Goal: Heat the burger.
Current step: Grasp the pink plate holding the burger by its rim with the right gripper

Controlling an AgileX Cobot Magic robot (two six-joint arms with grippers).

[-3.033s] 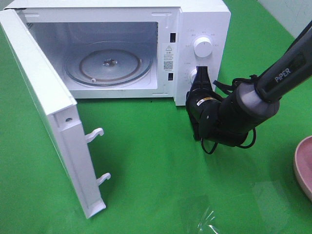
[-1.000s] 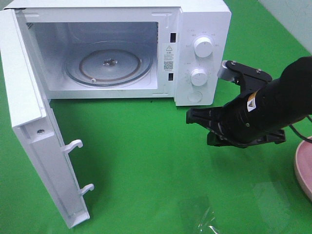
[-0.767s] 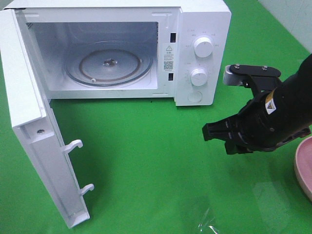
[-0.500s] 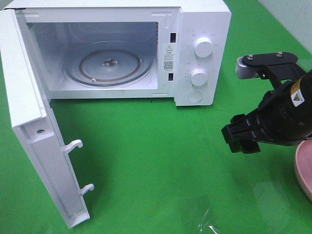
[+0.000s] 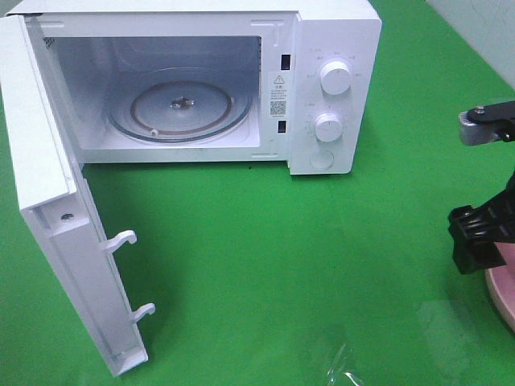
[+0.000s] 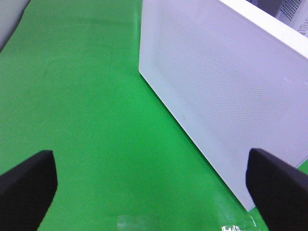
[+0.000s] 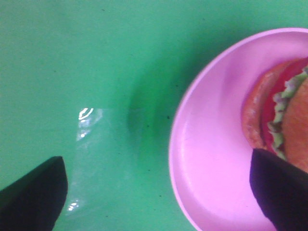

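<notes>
The burger [image 7: 284, 113] lies on a pink plate [image 7: 211, 144] and shows only in the right wrist view, cut off by the frame edge, with brown bun, green lettuce and red layers. My right gripper [image 7: 156, 183] hovers above the plate's near rim, open and empty, its fingers wide apart. In the high view that gripper [image 5: 476, 237] is at the far right edge, beside the plate [image 5: 500, 293]. The white microwave [image 5: 334, 40] stands open with a bare glass turntable [image 5: 179, 104]. My left gripper [image 6: 151, 175] is open and empty, facing the outside of the door [image 6: 231, 96].
The microwave door [image 5: 56, 217] swings out to the front left, with two latch hooks [image 5: 121, 240] sticking out. Two knobs [image 5: 335, 77] and a round button sit on the control panel. A green cloth [image 5: 265, 265] covers the table, with a patch of clear tape [image 5: 342, 366] near the front.
My right gripper has drawn back from the microwave's control panel to the right, over the pink plate, and has opened. The door swung wider earlier and has been still since.
</notes>
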